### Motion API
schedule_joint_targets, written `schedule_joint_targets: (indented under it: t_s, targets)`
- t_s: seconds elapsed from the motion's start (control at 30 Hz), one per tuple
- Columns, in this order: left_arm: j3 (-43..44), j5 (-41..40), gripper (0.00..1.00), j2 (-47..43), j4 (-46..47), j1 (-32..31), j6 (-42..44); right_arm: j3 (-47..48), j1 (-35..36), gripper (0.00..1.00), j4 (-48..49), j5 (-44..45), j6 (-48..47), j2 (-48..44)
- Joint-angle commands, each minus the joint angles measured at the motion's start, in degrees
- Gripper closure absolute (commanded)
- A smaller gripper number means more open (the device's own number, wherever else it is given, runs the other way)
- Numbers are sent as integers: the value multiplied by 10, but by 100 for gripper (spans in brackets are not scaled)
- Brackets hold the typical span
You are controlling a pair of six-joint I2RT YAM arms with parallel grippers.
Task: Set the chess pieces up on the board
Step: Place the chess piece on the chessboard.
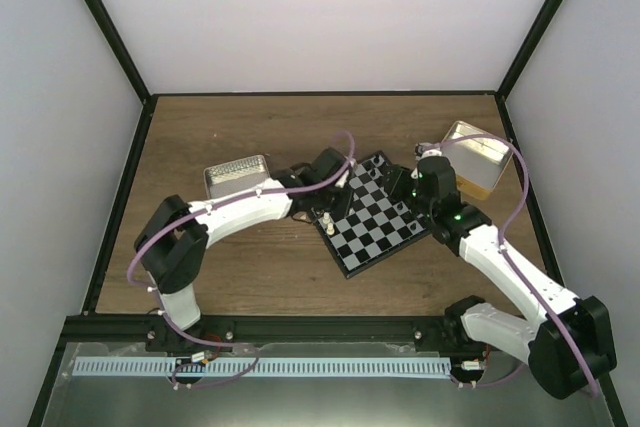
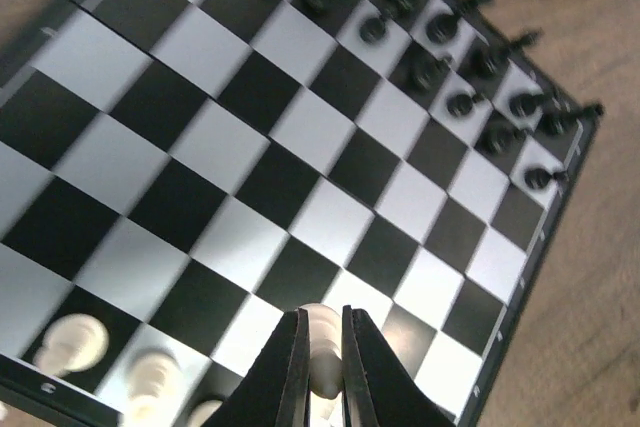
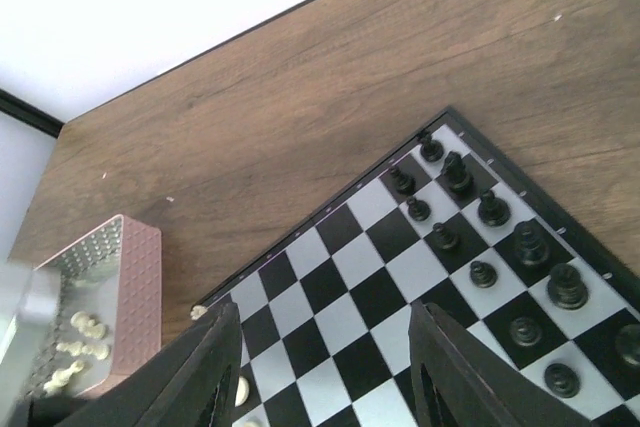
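Left claw (image 2: 322, 317) is clamped on one cream-white piece (image 2: 322, 352), a dark finger pressed to each side of it. We see the piece held upright over the board (image 2: 250, 147), one row in from the edge where other cream-white chessmen (image 2: 75, 342) sit, blurred, in the end row. We cannot tell whether its base touches the square beneath. Black chessmen (image 2: 450, 57) stand in two rows along the opposite edge, upright, one to a square as far as we can make out. Right claw (image 3: 322, 312) hangs above the board on the black side, its fingers wide apart, with chequered squares showing between them. Through its camera we note a pink-sided tin (image 3: 125, 277) resting on the surface (image 1: 250, 127) just beyond the board's corner. Loose cream-white pieces (image 3: 80, 332) lie inside it, and its near end is blurred. From above, the board lies turned at an angle on the brown wood, between the two arms. A yellow tin (image 1: 480, 162) sits past the board's far right corner, close behind the right arm's wrist. The two tins are well apart, one to either side of the board.
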Motion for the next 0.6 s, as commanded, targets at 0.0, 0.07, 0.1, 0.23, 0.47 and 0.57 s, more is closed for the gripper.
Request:
schedule_joint_targets:
  t_s: [0.0, 0.07, 0.1, 0.23, 0.47, 0.57]
  targets:
    - [-17, -41, 93, -23, -28, -45, 29, 0, 5, 52, -3, 87, -20, -26]
    - [-33, -44, 93, -34, -26, -60, 32, -3, 4, 52, -3, 122, -23, -39]
    - [-40, -47, 93, -39, -24, -65, 32, -4, 4, 52, -2, 134, -22, -44]
    - [-67, -58, 93, -46, -19, -77, 26, -21, 4, 52, -3, 171, -4, -64]
    - [-75, -70, 92, -23, -14, -80, 11, -51, 5, 51, -2, 189, 27, -87]
    - [-75, -66, 92, -16, -11, -85, 10, -51, 5, 50, -2, 188, 26, -85]
